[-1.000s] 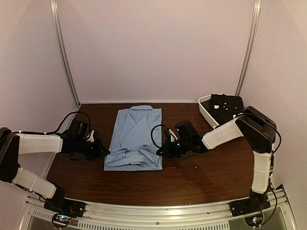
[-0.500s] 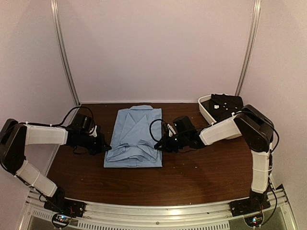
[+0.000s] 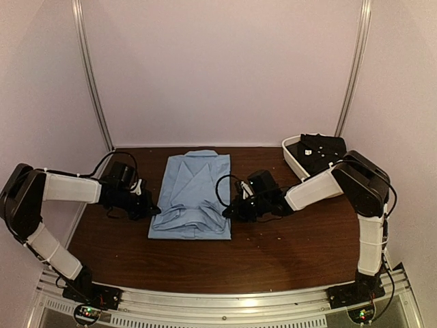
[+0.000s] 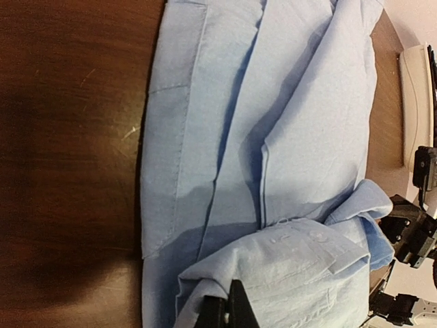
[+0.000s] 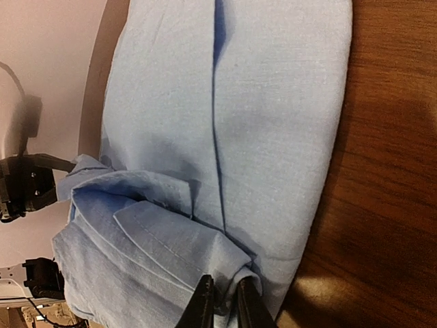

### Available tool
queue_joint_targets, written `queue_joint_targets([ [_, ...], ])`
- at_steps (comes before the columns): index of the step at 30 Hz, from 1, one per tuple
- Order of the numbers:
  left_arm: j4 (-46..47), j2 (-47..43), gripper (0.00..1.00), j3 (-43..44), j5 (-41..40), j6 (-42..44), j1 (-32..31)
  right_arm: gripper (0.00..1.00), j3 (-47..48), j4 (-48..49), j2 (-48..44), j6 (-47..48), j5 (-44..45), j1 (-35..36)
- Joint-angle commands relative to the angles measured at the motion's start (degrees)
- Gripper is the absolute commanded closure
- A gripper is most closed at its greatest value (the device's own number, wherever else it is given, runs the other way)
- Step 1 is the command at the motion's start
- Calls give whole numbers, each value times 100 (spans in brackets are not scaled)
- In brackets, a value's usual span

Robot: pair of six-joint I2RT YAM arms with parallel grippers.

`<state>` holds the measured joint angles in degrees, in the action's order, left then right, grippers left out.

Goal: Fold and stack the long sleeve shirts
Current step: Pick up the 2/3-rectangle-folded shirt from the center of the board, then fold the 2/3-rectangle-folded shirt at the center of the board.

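Folding is judged to be partway done on the light blue shirt (image 3: 194, 184), which lies at the centre of the frame with its collar toward the top. The sides have been turned in to a narrow rectangle, but the lower hem is bunched up rather than laid flat, so the last fold and any stacking are left; no stack is seen. The left gripper (image 3: 151, 210) is closed tight on the bunched cloth at the shirt's lower left. At the lower right a fold of cloth is seen between the narrowly parted jaws of the right gripper (image 5: 225, 301); whether it is pinched or loose cannot be told. A dark garment (image 3: 321, 150) is held in a white tub (image 3: 292, 162) at the right; its kind cannot be made out. The table (image 3: 287, 253) is dark brown wood, lightly scratched, enclosed by pale walls (image 3: 218, 68) with metal rails (image 3: 92, 82) at the corners.
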<state>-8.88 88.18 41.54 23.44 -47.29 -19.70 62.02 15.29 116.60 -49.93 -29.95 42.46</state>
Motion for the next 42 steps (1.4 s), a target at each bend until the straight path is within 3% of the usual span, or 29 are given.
queue_joint_targets([
  [1, 254, 102, 100, 204, 123, 172, 10, 86, -93, 232, -161, -90, 196, -10],
  [5, 256, 176, 100, 252, 149, 202, 10, 83, -72, 240, -163, -83, 209, -3],
  [7, 265, 163, 93, 271, 163, 221, 10, 78, -18, 203, -195, -50, 216, 7],
  [15, -143, -188, 42, 618, -149, 493, 19, 57, 327, -653, -718, 572, 782, 74],
  [20, -398, -407, 24, 802, -273, 743, 19, 43, 423, -1140, -1052, 1090, 1163, 129],
  [25, -729, -579, 23, 837, -357, 960, 19, 37, 462, -1546, -1328, 1562, 1395, 400],
  [32, -1158, -1233, 31, 267, -344, 971, -99, 32, 520, -2348, -1597, 2154, 1866, 1049],
  [42, -1193, -1922, 45, -794, -719, 397, -551, 38, 386, -2490, -1353, 1945, 1928, 1458],
])
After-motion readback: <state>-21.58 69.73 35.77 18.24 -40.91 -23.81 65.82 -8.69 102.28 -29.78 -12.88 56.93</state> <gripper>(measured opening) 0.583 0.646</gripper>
